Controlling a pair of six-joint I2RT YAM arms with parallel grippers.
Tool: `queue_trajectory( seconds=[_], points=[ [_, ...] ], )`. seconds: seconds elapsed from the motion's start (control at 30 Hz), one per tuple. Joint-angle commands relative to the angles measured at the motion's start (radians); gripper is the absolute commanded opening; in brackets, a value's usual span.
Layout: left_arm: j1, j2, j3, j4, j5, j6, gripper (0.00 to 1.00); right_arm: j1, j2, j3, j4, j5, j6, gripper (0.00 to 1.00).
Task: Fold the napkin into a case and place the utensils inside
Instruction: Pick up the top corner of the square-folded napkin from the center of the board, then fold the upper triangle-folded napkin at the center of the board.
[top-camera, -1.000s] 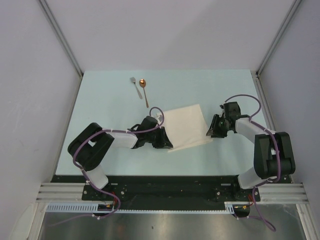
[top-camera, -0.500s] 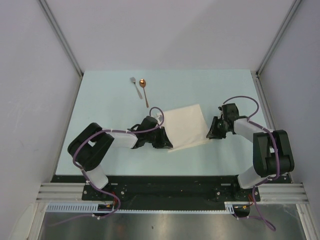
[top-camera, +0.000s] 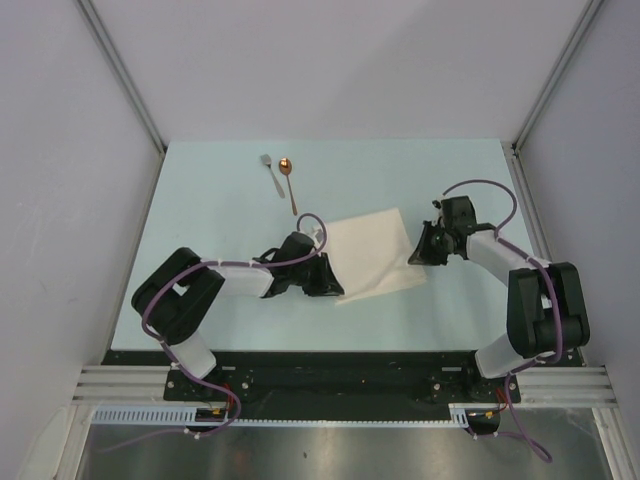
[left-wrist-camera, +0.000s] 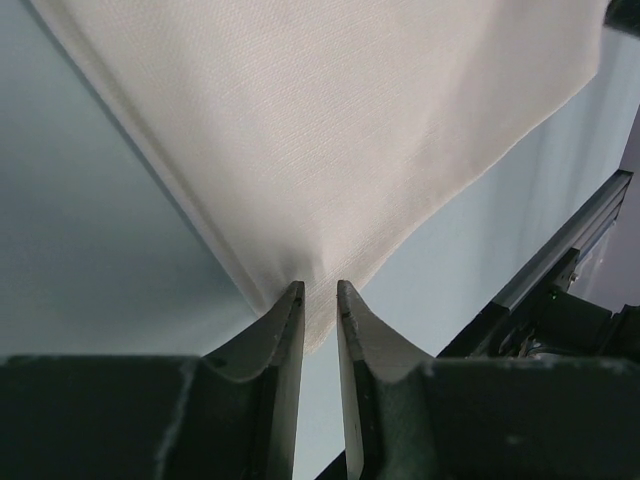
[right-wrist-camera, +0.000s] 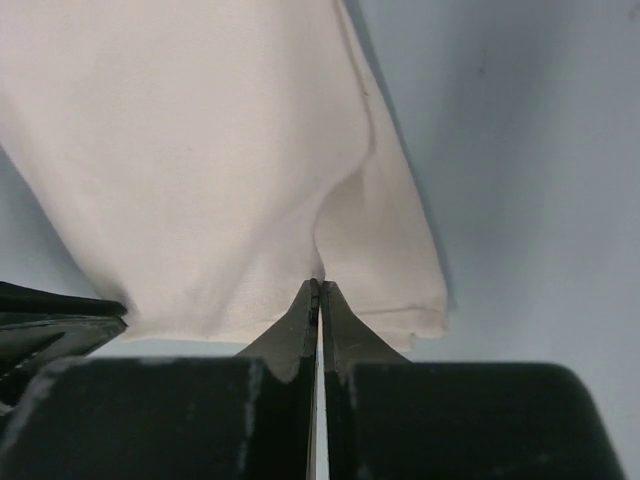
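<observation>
The cream napkin (top-camera: 372, 252) lies flat in the middle of the table, turned at an angle. My right gripper (top-camera: 420, 256) is shut on its right edge near the near-right corner. In the right wrist view the cloth (right-wrist-camera: 190, 150) puckers up into the closed tips (right-wrist-camera: 320, 284). My left gripper (top-camera: 336, 286) stands at the near-left corner. Its jaws (left-wrist-camera: 320, 290) are narrowly open, with the cloth's corner (left-wrist-camera: 330, 130) lying in the gap. The silver fork (top-camera: 271, 172) and the copper-bowled spoon (top-camera: 288, 180) lie side by side farther back and to the left, away from both grippers.
The pale blue table top (top-camera: 210, 215) ends at grey walls on the left, right and back. A black rail (top-camera: 330, 365) carrying the arm bases runs along the near edge. A purple cable (top-camera: 480, 190) loops over the right arm.
My right gripper has closed onto the napkin's right edge and shifted slightly back and towards the cloth. The left arm and the cutlery have not moved.
</observation>
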Motion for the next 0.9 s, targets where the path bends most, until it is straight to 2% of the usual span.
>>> queue_trajectory(
  seconds=[0.0, 0.47, 0.63, 0.87],
  points=[
    [0.002, -0.013, -0.027, 0.028, -0.013, -0.002, 0.24, 0.044, 0.018, 0.111, 0.027, -0.045, 0.029, 0.0],
    [0.002, -0.044, -0.089, 0.037, -0.033, -0.02, 0.23, 0.249, 0.377, 0.491, 0.096, -0.131, 0.091, 0.0],
    [0.0, -0.042, -0.116, 0.06, -0.033, -0.037, 0.23, 0.277, 0.48, 0.612, 0.107, -0.164, 0.102, 0.0],
    [0.0, -0.044, -0.133, 0.069, -0.036, -0.049, 0.22, 0.282, 0.572, 0.675, 0.126, -0.211, 0.105, 0.0]
  ],
)
